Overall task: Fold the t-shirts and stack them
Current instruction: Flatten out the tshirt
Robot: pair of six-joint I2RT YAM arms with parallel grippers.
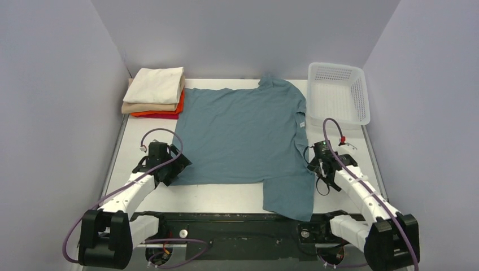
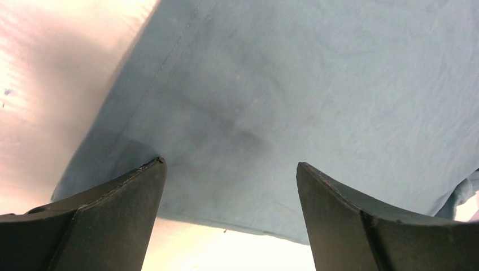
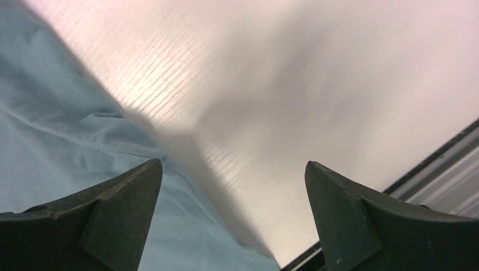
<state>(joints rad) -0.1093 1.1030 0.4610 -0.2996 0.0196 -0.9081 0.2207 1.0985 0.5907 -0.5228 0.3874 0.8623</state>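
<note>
A large dusty teal-blue t-shirt [image 1: 243,132] lies spread flat on the white table, one sleeve hanging toward the near edge. A stack of folded shirts [image 1: 155,93], cream on top, then tan, orange and red, sits at the far left. My left gripper [image 1: 179,166] is open at the teal shirt's near left corner; the left wrist view shows its jaws [image 2: 229,169] wide apart over that corner's hem [image 2: 226,223]. My right gripper [image 1: 314,165] is open at the shirt's right edge; the right wrist view shows its jaws [image 3: 231,169] straddling the cloth edge [image 3: 186,186] and bare table.
A white perforated plastic basket [image 1: 339,93] stands at the far right. The table's dark front rail [image 1: 237,217] runs along the near edge between the arm bases. Grey walls enclose the table on three sides.
</note>
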